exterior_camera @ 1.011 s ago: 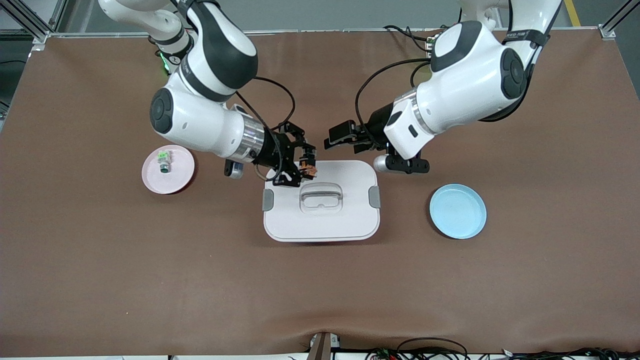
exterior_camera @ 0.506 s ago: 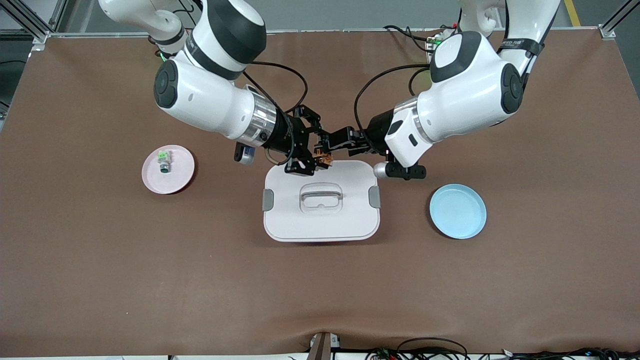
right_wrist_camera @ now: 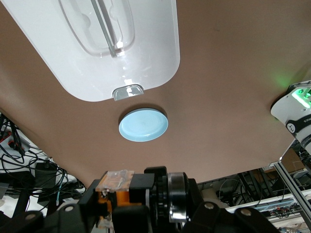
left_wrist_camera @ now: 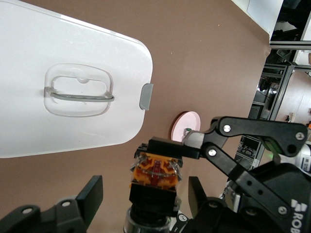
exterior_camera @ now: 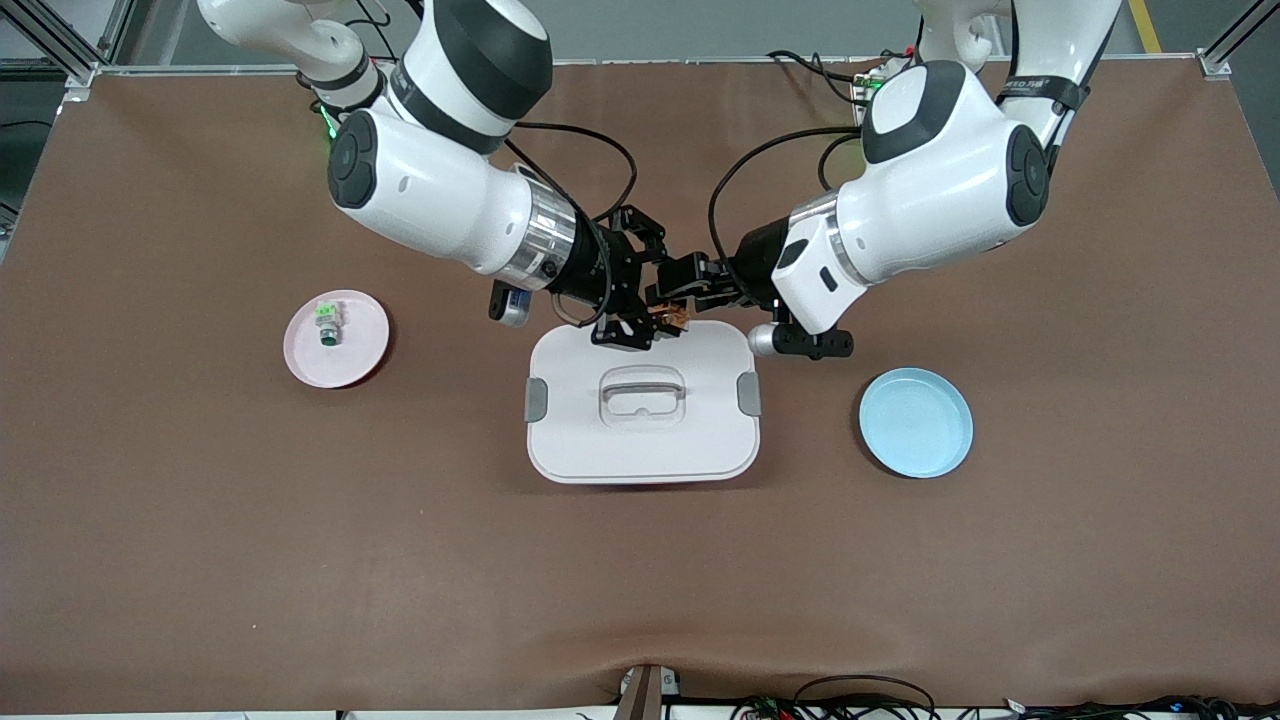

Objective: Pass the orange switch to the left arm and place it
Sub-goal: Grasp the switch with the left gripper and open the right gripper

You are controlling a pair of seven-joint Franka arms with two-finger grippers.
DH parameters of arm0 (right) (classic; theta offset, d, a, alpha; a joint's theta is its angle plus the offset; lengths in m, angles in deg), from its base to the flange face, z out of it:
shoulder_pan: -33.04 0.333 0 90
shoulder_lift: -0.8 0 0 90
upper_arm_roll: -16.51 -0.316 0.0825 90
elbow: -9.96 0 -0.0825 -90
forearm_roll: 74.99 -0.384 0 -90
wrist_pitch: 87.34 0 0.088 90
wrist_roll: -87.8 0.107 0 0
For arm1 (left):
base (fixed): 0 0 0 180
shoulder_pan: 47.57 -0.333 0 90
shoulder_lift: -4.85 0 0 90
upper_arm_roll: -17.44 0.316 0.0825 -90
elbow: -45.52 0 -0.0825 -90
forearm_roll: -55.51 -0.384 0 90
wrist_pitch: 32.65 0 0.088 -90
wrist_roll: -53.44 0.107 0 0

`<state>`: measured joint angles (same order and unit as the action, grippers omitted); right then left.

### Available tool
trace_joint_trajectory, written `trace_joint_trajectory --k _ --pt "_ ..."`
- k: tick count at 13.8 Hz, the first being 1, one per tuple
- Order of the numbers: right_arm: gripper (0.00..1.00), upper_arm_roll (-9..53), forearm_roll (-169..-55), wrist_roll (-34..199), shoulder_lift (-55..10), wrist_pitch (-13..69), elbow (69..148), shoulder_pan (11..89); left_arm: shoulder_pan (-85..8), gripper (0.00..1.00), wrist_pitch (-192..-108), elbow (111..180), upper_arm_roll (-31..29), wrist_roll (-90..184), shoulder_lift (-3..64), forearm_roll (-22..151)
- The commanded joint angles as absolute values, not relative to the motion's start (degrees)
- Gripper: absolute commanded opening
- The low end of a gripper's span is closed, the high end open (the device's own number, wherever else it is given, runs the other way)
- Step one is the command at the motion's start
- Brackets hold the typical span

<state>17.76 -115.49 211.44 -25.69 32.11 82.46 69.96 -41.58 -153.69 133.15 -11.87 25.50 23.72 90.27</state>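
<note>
My right gripper (exterior_camera: 640, 300) is shut on the orange switch (exterior_camera: 672, 317) and holds it in the air over the edge of the white box (exterior_camera: 640, 450) nearest the robots' bases. The switch (right_wrist_camera: 121, 187) fills the right gripper (right_wrist_camera: 116, 206), orange end outward. My left gripper (exterior_camera: 678, 288) meets it from the left arm's end. In the left wrist view the switch (left_wrist_camera: 154, 182) sits between the left gripper's (left_wrist_camera: 145, 188) open fingers (left_wrist_camera: 93, 196), with a gap on each side. The box (left_wrist_camera: 73, 121) lies below, lid closed.
A pink plate (exterior_camera: 358, 352) with a small green-and-white component (exterior_camera: 326, 323) lies toward the right arm's end. A blue plate (exterior_camera: 915, 422) lies toward the left arm's end of the table. Both arms lean in over the box's farther edge.
The right gripper carried the switch toward the left arm's end. The left gripper hardly moved; its fingers now flank the switch and have narrowed.
</note>
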Motion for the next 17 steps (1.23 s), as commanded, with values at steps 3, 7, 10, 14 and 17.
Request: trace_joint_trajectory --k 3,7,10,14,17 --pt "0.0 18.2 -116.3 213.6 -28.2 31.5 77.6 70.5 -41.7 0.26 -153.3 133.5 -11.9 25.8 22.3 91.6" --pt "0.0 18.3 -116.3 213.6 -28.2 31.5 77.6 70.5 -43.7 0.04 -153.0 133.5 -12.2 27.0 21.6 91.4" --pt "0.25 18.3 -116.1 213.6 -28.4 31.7 77.6 70.5 -45.7 0.0 -152.4 133.6 -12.2 31.0 21.3 91.5" --pt "1.0 18.4 -115.4 213.2 -28.3 31.7 77.6 70.8 -48.7 0.0 -149.3 133.4 -12.0 36.0 21.3 91.0" --pt "1.0 18.5 -112.5 209.7 -27.9 31.0 77.6 70.1 -49.9 0.0 -148.8 133.5 -11.8 38.0 21.5 88.8"
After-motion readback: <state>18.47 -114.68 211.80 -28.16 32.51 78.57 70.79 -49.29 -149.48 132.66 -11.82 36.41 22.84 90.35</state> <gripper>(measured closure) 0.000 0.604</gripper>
